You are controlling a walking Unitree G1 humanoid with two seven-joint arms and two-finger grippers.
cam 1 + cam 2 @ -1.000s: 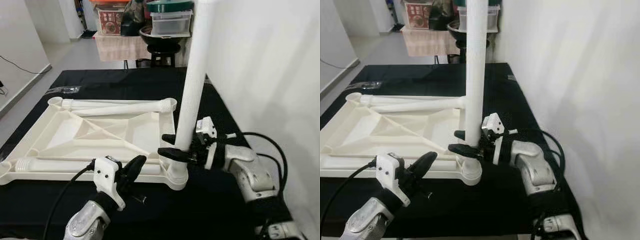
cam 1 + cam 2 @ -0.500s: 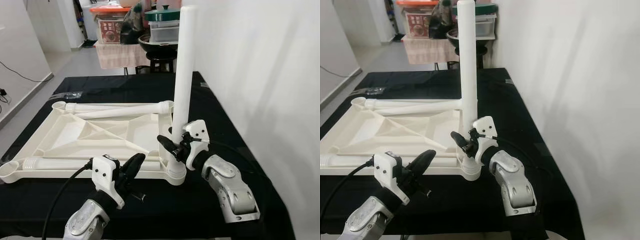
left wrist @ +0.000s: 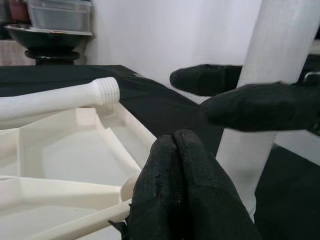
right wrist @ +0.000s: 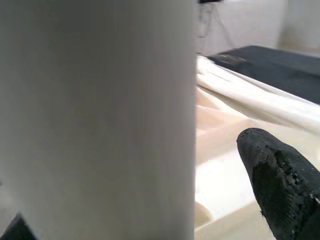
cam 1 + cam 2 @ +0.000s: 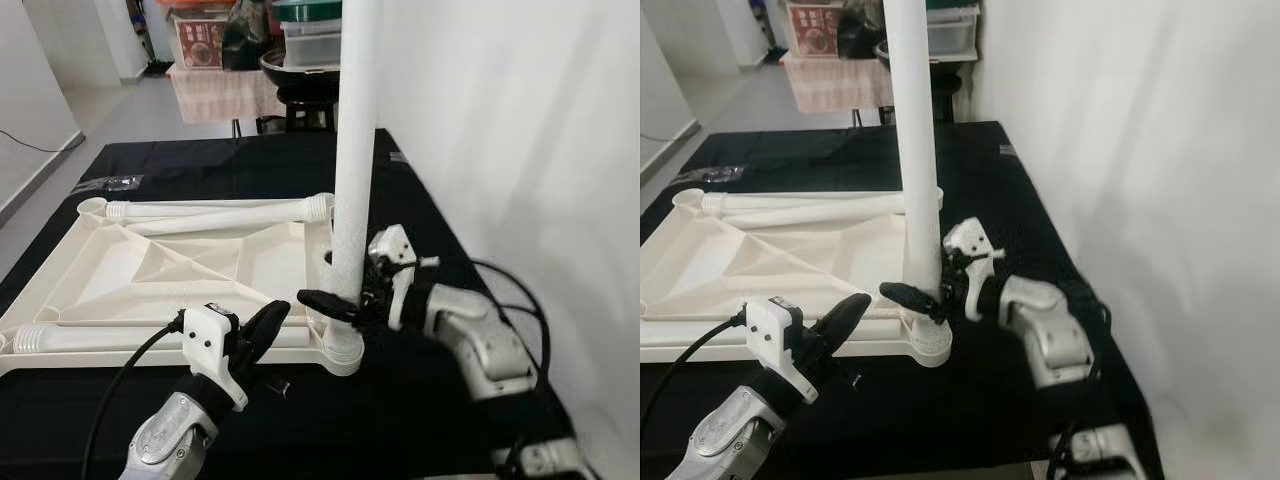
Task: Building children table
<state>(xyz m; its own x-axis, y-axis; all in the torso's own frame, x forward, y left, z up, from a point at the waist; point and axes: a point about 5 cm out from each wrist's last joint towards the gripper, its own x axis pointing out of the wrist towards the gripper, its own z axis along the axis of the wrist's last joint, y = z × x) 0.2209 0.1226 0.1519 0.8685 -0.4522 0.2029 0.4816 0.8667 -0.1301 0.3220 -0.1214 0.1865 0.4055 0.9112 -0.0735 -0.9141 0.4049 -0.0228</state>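
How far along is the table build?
Done: tabletop lies upside down on the black cloth. In hand: one leg stands upright in the near right corner socket, right end effector open around its base; left end effector shut, idle nearby. Left: the loose legs, two along the far edge, another along the near edge.

The upturned tabletop [image 5: 190, 265] was cream plastic, smooth with a faint sheen. The upright leg [image 5: 352, 190] looked matt white with a fine grainy texture. A matt black cloth [image 5: 250, 160] covered the surface. The left gripper [image 5: 265, 330] had rough, dull black rubbery fingers [image 3: 185, 190]; the right arm [image 5: 480, 335] was brushed silver metal.
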